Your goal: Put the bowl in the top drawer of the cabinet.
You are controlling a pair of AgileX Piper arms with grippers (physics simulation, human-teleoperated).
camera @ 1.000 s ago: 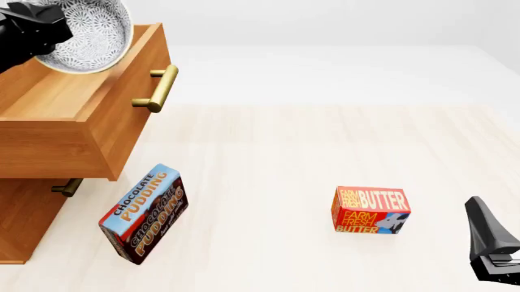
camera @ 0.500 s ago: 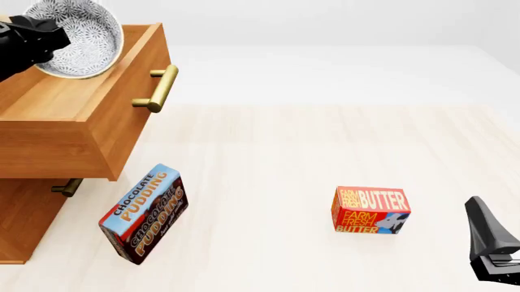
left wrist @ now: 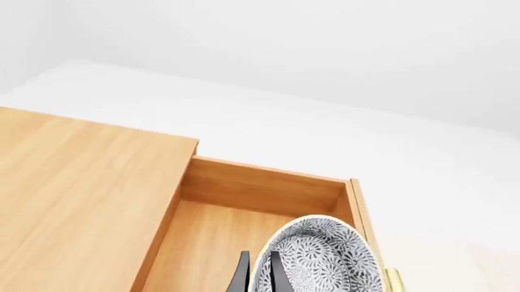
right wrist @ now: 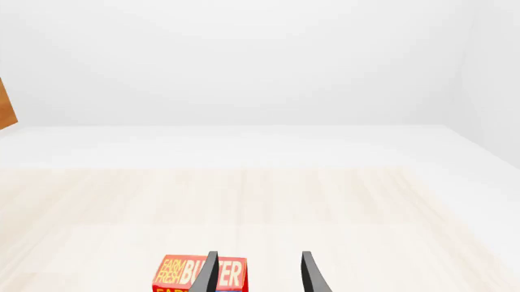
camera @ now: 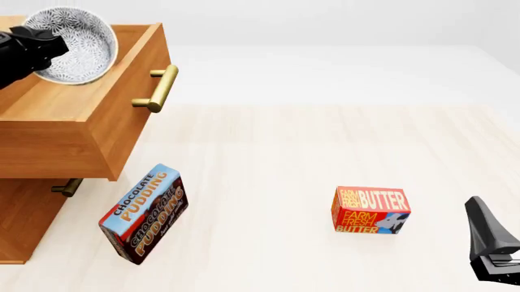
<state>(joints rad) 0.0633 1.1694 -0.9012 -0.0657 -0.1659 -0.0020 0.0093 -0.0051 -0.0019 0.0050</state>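
Front view: the left gripper grips the rim of the bowl, which is tilted above the pulled-out top drawer of the cabinet; its brass handle faces the table.
Front view, table: a chocolate pudding box stands near the cabinet; a butter box stands well apart, near the right gripper.
Left wrist view: fingers closed on the bowl's rim, over the drawer interior.
Right wrist view: jaws parted, holding nothing; the butter box sits just beyond one finger.
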